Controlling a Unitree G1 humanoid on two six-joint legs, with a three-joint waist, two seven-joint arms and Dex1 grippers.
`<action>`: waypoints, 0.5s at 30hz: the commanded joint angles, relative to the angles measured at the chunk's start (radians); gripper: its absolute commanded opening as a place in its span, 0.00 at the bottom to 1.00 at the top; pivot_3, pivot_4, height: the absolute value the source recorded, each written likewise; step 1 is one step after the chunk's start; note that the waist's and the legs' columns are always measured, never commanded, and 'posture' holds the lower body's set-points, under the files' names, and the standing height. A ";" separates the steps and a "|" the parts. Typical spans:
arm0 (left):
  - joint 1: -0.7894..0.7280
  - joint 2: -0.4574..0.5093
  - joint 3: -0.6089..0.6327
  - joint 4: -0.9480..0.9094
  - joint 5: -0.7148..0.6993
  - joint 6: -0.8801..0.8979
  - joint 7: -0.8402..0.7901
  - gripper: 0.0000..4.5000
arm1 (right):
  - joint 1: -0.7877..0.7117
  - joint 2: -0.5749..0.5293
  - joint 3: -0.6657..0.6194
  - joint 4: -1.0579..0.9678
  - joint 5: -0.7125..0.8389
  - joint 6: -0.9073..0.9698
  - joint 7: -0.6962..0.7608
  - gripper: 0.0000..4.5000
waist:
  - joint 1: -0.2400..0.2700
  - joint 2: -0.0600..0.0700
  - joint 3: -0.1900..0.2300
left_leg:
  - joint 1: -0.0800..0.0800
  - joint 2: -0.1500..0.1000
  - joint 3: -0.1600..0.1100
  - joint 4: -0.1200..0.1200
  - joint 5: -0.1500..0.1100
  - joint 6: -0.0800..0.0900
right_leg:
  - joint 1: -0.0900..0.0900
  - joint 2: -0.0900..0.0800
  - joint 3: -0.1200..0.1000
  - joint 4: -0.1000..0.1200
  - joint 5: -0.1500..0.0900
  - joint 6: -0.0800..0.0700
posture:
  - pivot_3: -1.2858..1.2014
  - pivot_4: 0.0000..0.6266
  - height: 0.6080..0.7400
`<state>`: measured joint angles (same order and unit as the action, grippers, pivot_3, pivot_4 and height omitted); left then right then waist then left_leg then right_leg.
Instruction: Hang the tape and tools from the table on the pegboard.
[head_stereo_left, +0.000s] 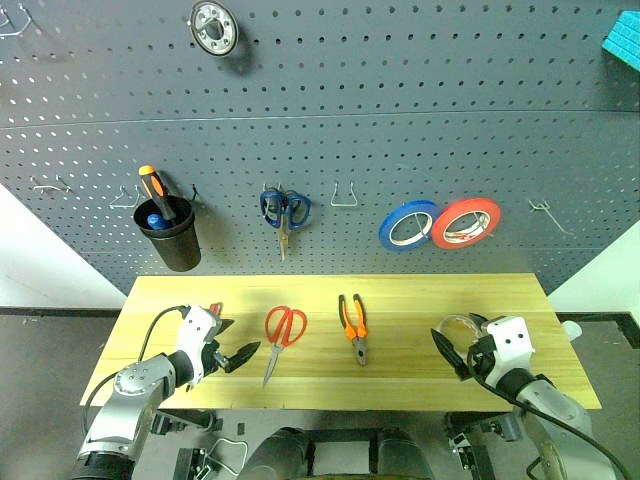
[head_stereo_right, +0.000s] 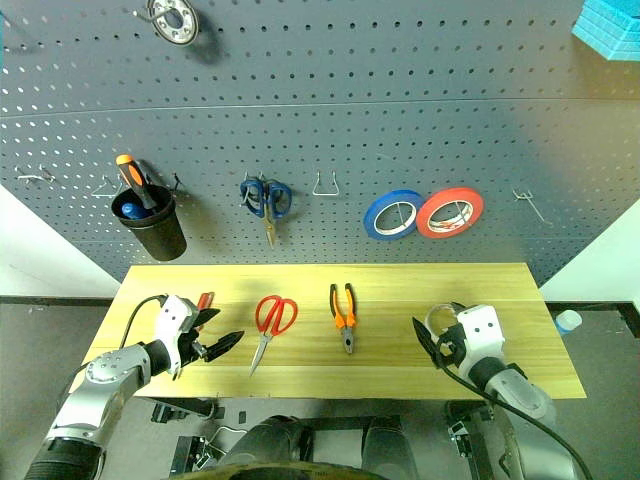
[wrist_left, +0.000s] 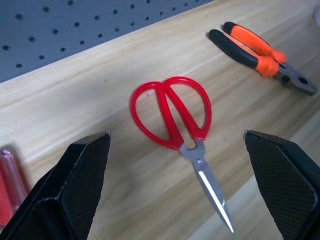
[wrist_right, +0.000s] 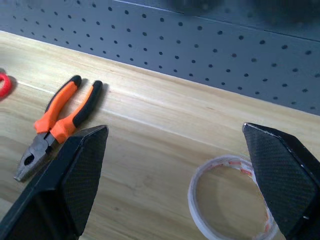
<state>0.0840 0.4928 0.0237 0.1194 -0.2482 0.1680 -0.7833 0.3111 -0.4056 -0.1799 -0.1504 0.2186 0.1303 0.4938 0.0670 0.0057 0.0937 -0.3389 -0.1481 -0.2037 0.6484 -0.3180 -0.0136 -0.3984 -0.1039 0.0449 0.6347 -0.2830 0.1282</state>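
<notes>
- Black-fingered left gripper (head_stereo_left: 243, 353) hovers over near left part of table (head_stereo_left: 420, 290), jaws wide apart, nothing held
- right gripper (head_stereo_left: 441, 345) over near right part, jaws also spread, empty
- whitish tape ring (wrist_right: 231, 197) flat on wood just ahead of right gripper
- red-handled scissors (head_stereo_left: 281, 336) lie left of centre, blades toward near edge, just beside left gripper
- orange-and-black pliers (head_stereo_left: 354, 327) at centre, nose toward near edge
- small red-handled screwdriver (wrist_left: 11, 180) partly hidden by left gripper
- pegboard (head_stereo_left: 400, 120) behind table: black cup (head_stereo_left: 169, 236) with orange-black screwdriver (head_stereo_left: 156, 192), blue-handled scissors (head_stereo_left: 284, 212), blue roll (head_stereo_left: 408, 225) touching red roll (head_stereo_left: 466, 222), all hung
</notes>
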 joint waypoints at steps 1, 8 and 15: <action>-0.001 0.011 0.015 -0.026 -0.002 -0.008 0.001 0.99 | 0.000 0.005 -0.008 -0.010 0.006 -0.015 -0.001 1.00 | 0.001 0.000 0.000 | 0.000 0.001 0.002 0.000 0.000 0.000 | 0.000 0.001 0.002 0.000 0.000 0.000 | 0.54 0.13 0.90; -0.011 0.035 0.003 -0.085 -0.014 0.021 -0.036 0.99 | -0.001 0.008 -0.011 -0.006 -0.007 -0.013 -0.026 1.00 | -0.001 0.000 0.000 | 0.000 0.003 0.009 -0.001 -0.001 0.001 | -0.003 0.003 0.007 0.001 0.000 0.000 | 0.54 0.12 0.90; -0.098 0.116 -0.049 -0.084 -0.004 0.019 -0.181 0.99 | -0.034 0.031 -0.029 0.007 -0.021 0.065 -0.124 1.00 | -0.001 0.000 0.000 | 0.000 0.004 0.009 -0.001 -0.001 0.001 | -0.006 0.003 0.007 0.001 0.000 -0.001 | 0.54 0.12 0.90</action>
<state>0.0089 0.5887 -0.0128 0.0589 -0.2507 0.2052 -0.9250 0.2905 -0.3878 -0.1850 -0.1299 0.1865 0.1644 0.3986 0.0663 0.0053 0.0938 -0.3394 -0.1443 -0.1945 0.6471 -0.3188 -0.0129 -0.4041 -0.1006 0.0523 0.6362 -0.2826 0.1276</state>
